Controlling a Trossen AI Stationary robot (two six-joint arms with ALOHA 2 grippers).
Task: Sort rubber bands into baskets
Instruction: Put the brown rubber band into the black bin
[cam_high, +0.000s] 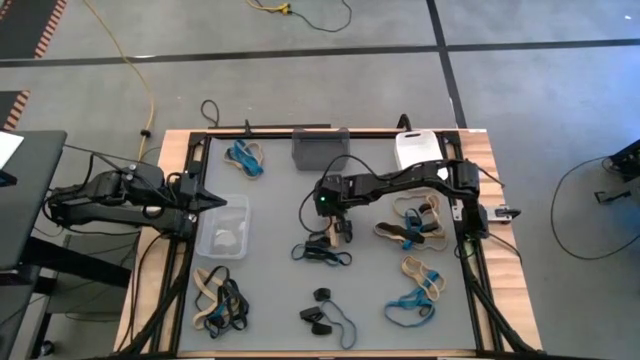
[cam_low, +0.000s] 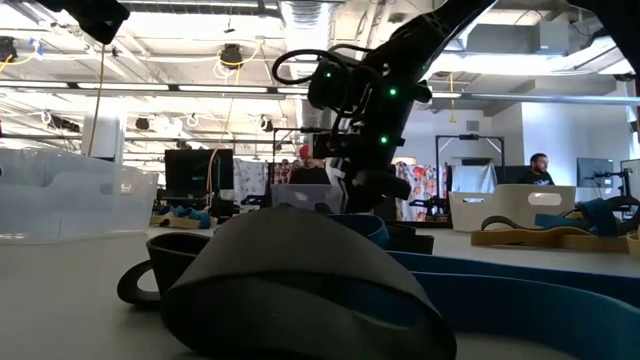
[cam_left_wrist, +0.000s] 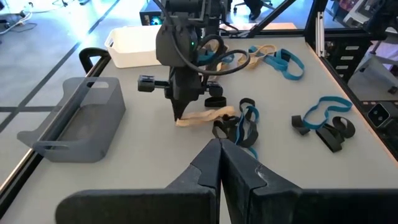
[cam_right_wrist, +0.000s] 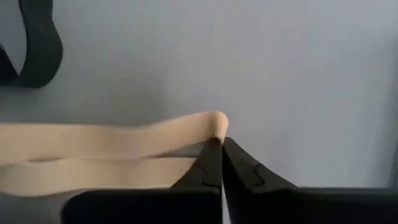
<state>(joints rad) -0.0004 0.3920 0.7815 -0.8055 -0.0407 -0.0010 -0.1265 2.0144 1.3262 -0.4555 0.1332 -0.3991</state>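
Note:
My right gripper stands at the table's middle, pointing down, shut on the end of a tan rubber band. The band lies beside a knot of black and blue bands. My left gripper is shut and empty, at the far left edge of the clear basket. The dark grey basket and the white basket stand at the table's far side. More tan, blue and black bands lie in loose heaps on the table. My right gripper pinches the tan band's looped end between its two fingertips, both strands together. The fingers come from above, pointing down. The rest of the band stretches away slack, low over the table toward the black and blue bands.
Band heaps lie at the far left, near left, near middle, near right and right. A big black band lies close to the low camera. Black frame rails run along the table's edges. People show in the room behind.

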